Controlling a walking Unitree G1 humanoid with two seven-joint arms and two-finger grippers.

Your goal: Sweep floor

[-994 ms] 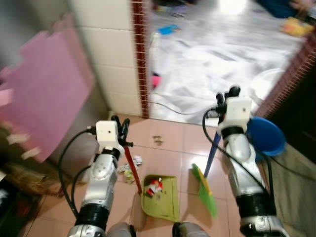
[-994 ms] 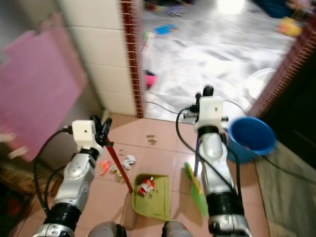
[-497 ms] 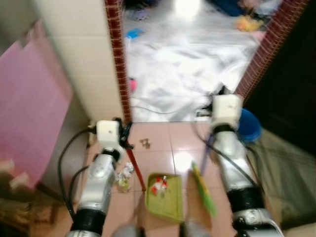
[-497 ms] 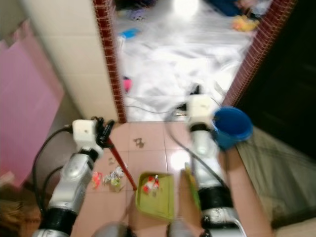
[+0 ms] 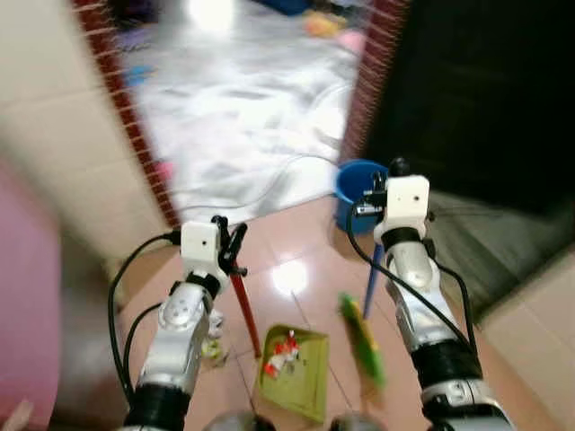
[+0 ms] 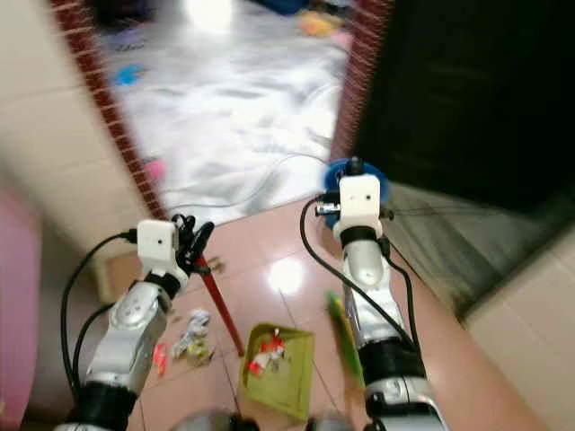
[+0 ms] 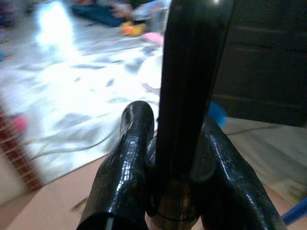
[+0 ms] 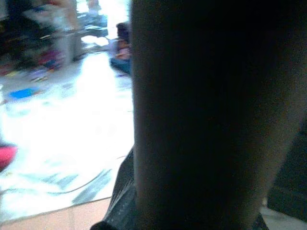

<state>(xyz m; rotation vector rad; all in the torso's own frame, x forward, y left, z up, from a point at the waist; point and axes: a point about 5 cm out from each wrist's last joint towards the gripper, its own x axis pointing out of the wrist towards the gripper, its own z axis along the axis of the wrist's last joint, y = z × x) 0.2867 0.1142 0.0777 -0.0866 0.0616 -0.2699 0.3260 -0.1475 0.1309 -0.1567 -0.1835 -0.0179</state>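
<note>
My left tool (image 5: pixel 230 244) is closed around the red handle (image 5: pixel 244 314) of the green dustpan (image 5: pixel 295 373), which sits on the floor holding scraps. My right tool (image 5: pixel 384 184) grips the blue broom stick (image 5: pixel 371 289). Litter (image 6: pixel 190 337) lies left of the pan; a blue bucket (image 5: pixel 352 184) and a brick doorpost (image 5: pixel 135 135) stand ahead.

- The dustpan (image 5: pixel 295 370) lies on the floor (image 5: pixel 296 269) between the two arms, with scraps (image 5: pixel 280 349) in it.
- Its handle (image 5: pixel 243 310) rises leftward into the left gripper (image 5: pixel 226 244), jaws closed around it.
- More litter (image 6: pixel 189 338) lies on the floor left of the dustpan.
- The broom head (image 5: pixel 362 338) rests just right of the dustpan; its pole (image 5: pixel 371 285) runs up to the right gripper (image 5: pixel 384 180).
- A bucket (image 5: pixel 352 187) stands behind the right gripper, by the doorway.
</note>
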